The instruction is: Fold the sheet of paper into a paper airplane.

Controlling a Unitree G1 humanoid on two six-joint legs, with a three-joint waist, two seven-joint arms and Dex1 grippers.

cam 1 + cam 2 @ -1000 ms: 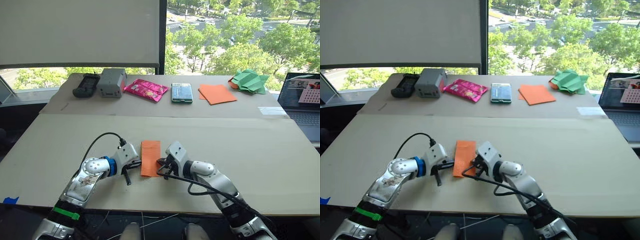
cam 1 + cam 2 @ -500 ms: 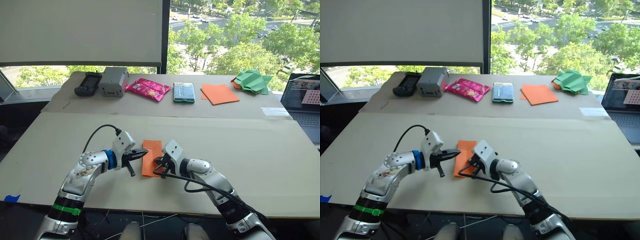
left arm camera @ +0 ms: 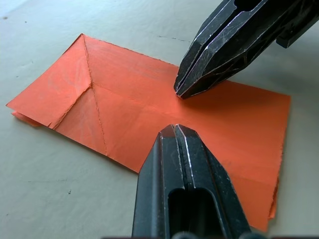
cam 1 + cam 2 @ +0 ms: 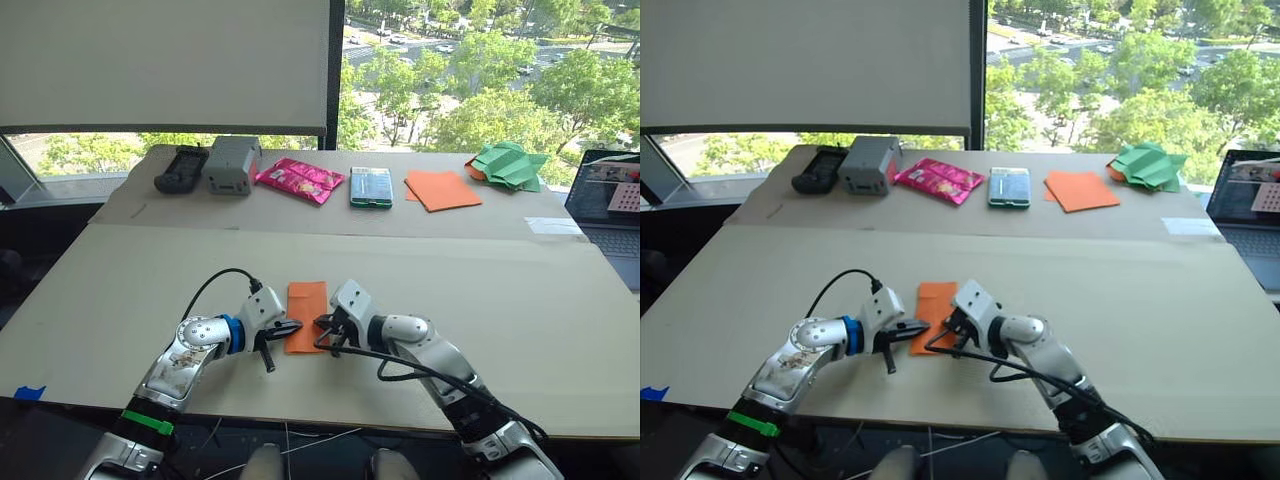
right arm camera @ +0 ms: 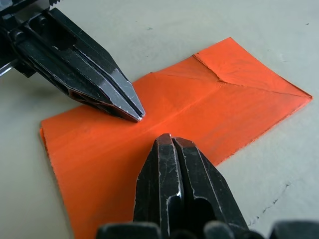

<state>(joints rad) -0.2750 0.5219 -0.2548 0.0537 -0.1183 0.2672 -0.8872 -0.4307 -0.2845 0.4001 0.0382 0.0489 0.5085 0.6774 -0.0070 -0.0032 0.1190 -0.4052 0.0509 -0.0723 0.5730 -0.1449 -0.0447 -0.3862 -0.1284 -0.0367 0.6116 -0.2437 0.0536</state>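
In the head views we see the paper, folded into a narrow orange strip, lying flat on the near board of the table, between our two grippers. Our left gripper reaches in from the left with its tips on the strip's near left edge, and our right gripper comes in from the right to the strip's near right edge. Along the far board sit a black device, a grey box, a pink packet, a flat blue case, a stack of orange sheets and green paper shapes; a laptop is at the far right. In the left wrist view, our left fingers are pressed together, their tip over the near edge of the paper, which shows a triangular flap folded at one end; the right gripper's closed tip touches the paper's surface just beyond. In the right wrist view, our right fingers are likewise shut tight with nothing between them, resting on the paper's edge, and the left gripper's closed point presses onto the paper close by, near a lengthwise crease.
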